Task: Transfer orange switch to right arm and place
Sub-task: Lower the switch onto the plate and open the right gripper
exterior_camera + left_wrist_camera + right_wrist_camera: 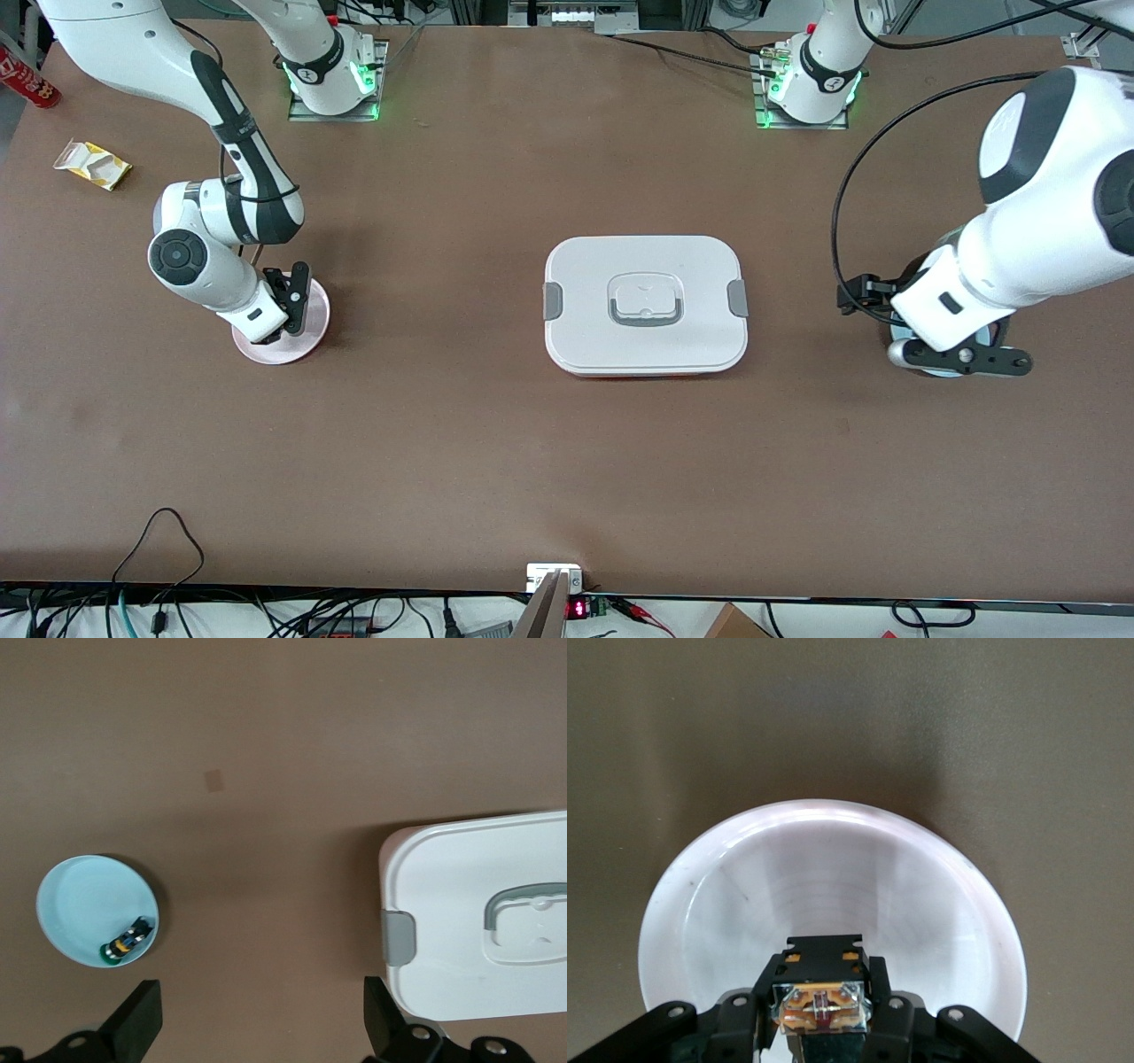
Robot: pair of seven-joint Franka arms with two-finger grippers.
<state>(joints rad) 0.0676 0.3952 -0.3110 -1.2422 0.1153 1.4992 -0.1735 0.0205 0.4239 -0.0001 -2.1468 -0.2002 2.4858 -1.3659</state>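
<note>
right gripper (288,306): fingers clamped | left gripper (261,1019): fingers spread, hovering

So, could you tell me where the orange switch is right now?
The orange switch is held in the right gripper over the pink plate toward the right arm's end of the table.

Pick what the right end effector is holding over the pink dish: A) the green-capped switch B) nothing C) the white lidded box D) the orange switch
D: in the right wrist view the right end effector is shut on the orange switch, over the pink dish.
</note>
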